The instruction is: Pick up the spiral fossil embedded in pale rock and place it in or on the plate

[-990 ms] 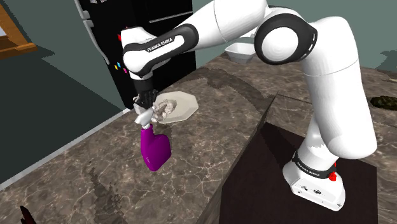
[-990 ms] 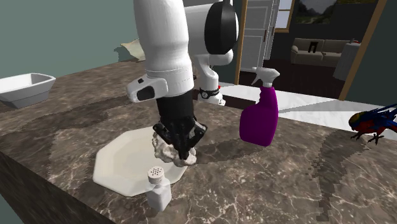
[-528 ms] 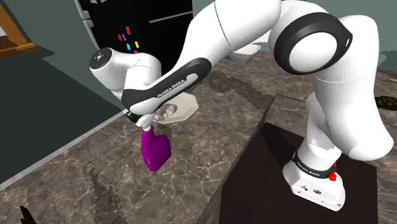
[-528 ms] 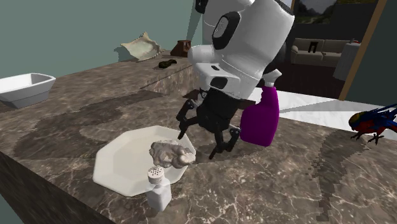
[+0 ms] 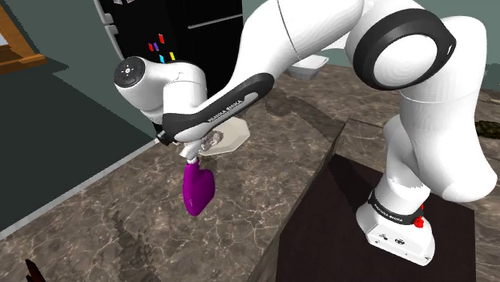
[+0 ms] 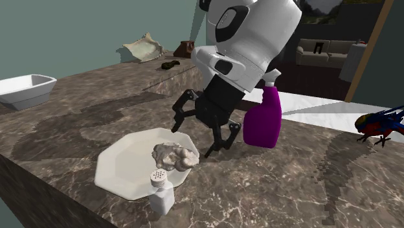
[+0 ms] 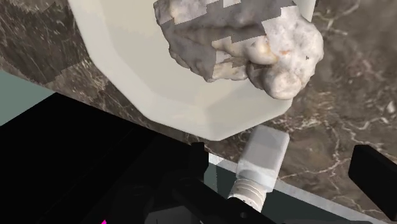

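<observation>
— What is the gripper (image 6: 193, 138) doing?

— Its black fingers (image 7: 375, 170) stand wide apart with nothing between them. It hangs tilted above the countertop (image 6: 291, 188), clear of everything.

— And the fossil rock (image 6: 175, 155)?

— It lies on the plate (image 6: 120, 170), a pale, lumpy grey-beige chunk. In the second exterior view it sits just below and to the left of the spread fingers, apart from them. It rests at the side of the plate nearest the gripper, and in the wrist view one knob of it (image 7: 242, 38) juts past the plate's rim (image 7: 127, 63).

— What sort of plate?

— Cream-white and many-sided, flat on dark marbled stone.

— Anything close by?

— A small white salt shaker (image 6: 160, 192) stands just off the plate's edge, near the fossil. In the wrist view it (image 7: 264, 162) shows between the two fingers, further off. A purple spray bottle (image 6: 262, 120) stands upright just beyond the gripper, on the second exterior view's right.

— Further out?

— A white rectangular dish (image 6: 26, 89) is well apart at that view's left edge, and a colourful parrot figure (image 6: 379, 124) at its right edge.
</observation>
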